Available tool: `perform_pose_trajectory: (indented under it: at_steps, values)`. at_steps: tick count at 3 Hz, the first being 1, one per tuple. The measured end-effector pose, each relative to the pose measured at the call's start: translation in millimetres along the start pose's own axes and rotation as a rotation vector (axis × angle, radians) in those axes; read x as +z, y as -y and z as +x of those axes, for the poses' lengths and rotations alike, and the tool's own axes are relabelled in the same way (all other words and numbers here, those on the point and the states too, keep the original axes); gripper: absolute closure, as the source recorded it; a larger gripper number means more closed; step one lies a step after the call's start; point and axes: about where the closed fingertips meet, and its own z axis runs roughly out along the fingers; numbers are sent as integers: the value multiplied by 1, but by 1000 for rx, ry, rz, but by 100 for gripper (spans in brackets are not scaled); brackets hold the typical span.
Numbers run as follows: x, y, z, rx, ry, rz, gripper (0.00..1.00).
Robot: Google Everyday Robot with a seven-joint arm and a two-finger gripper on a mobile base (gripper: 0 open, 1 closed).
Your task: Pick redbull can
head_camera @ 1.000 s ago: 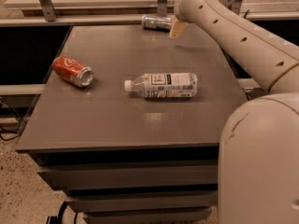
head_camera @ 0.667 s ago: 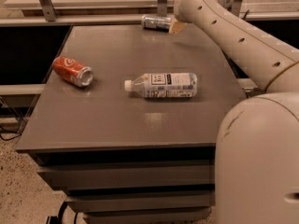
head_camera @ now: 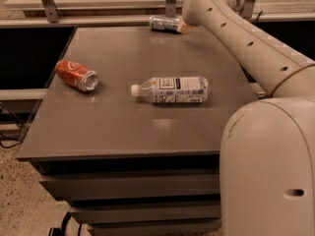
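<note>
The redbull can (head_camera: 164,23) lies on its side at the far edge of the dark grey table (head_camera: 118,127). It is slim and silvery with dark blue patches. My arm reaches from the right across the table's back corner. My gripper (head_camera: 185,28) is at the can's right end and seems to touch it. Most of the gripper is hidden behind the arm's wrist.
A wider orange-red soda can (head_camera: 76,75) lies on its side at the table's left. A clear plastic bottle (head_camera: 171,90) with a white cap lies in the middle. A rail with metal posts (head_camera: 47,1) runs behind the table. My upper arm fills the lower right.
</note>
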Motion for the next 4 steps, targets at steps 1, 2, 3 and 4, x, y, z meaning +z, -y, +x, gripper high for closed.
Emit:
perform_pose_trajectory:
  at_steps: [1,2,3,4]
  values:
    - [1,-2,3,20,13,-15,31]
    - [4,-7,6,52,31,-41,31]
    - [10,-13,8,84,47,-68,31]
    - [17,-17,8,120,63,-88,31]
